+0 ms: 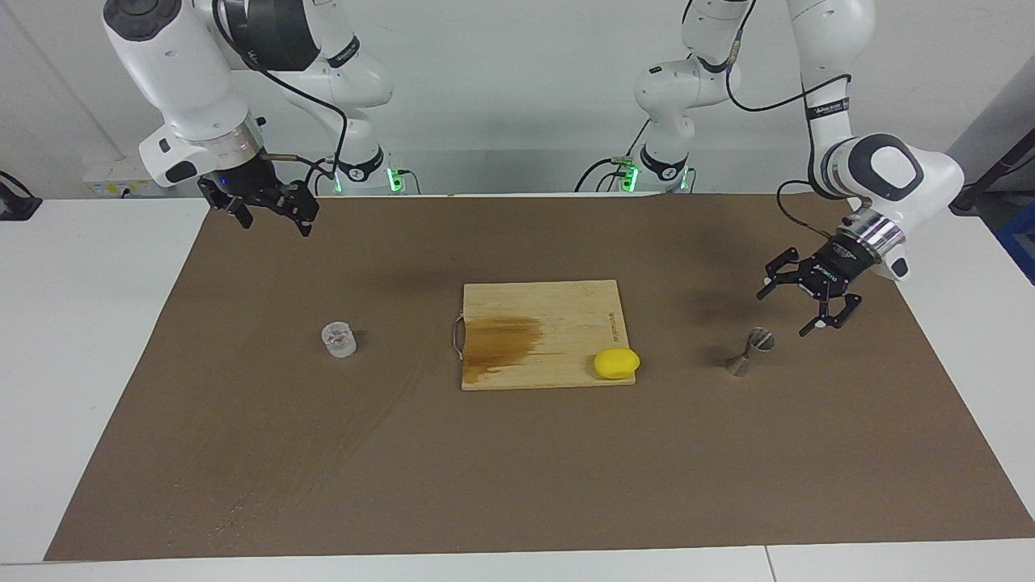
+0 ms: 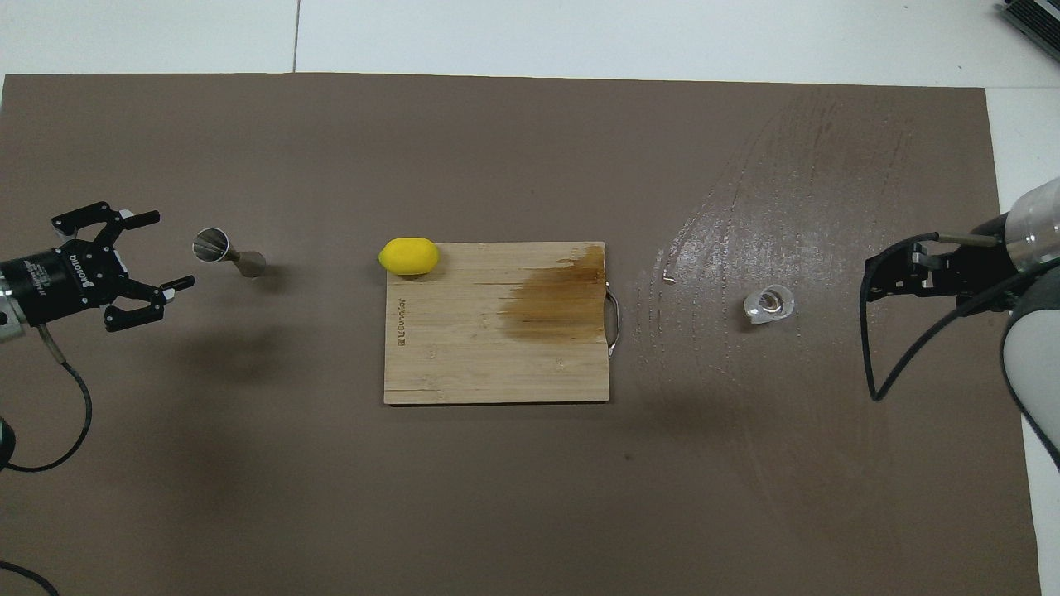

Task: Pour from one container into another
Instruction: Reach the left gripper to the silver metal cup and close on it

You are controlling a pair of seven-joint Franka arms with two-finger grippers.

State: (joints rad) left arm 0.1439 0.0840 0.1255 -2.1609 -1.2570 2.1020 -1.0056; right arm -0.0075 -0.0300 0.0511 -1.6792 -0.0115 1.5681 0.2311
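Left gripper (image 1: 802,309) hangs spread wide and empty just beside the jigger (image 1: 750,351), not touching it. The jigger stands upright on the brown mat (image 1: 534,469). Right gripper (image 1: 271,212) waits, apparently open and empty, well apart from the clear cup (image 1: 339,339), which stands on the mat.

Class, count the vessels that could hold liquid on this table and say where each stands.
2. The clear cup stands toward the right arm's end; the metal jigger stands toward the left arm's end. None appears hidden.
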